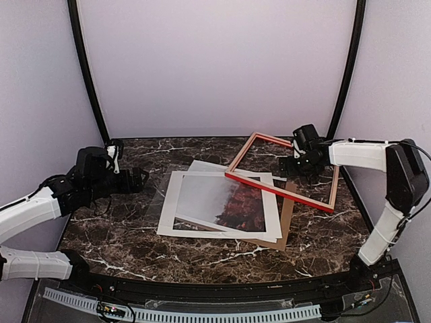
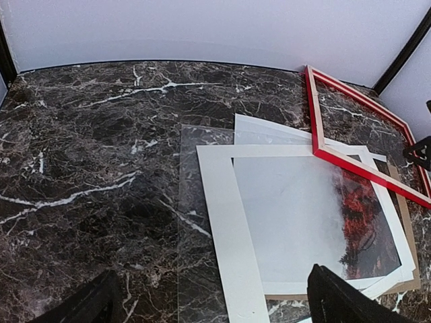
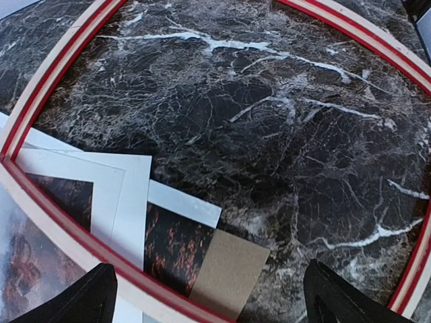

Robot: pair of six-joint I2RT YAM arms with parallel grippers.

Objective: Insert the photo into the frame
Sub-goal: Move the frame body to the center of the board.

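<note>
Overhead view with both wrist views. The thin rectangular photo (image 1: 225,202), grey misty sky above red-orange trees, is lying face up near the middle of the dark veined marble tabletop (image 1: 114,235). It is showing through the cut-out of a white card mat (image 1: 170,205) resting on it. A brown cardboard backing board (image 1: 286,222) is protruding from under the stack's right side, and a clear plastic sheet (image 2: 192,202) is showing at its left. The large rectangular frame (image 1: 279,192), red-faced with pale wood sides, is lying to the right, with one red rail crossing the stack's far right part. The left jaws are hovering wide open and empty, left of the stack. The right jaws are standing wide open above the frame's interior, gripping nothing.
</note>
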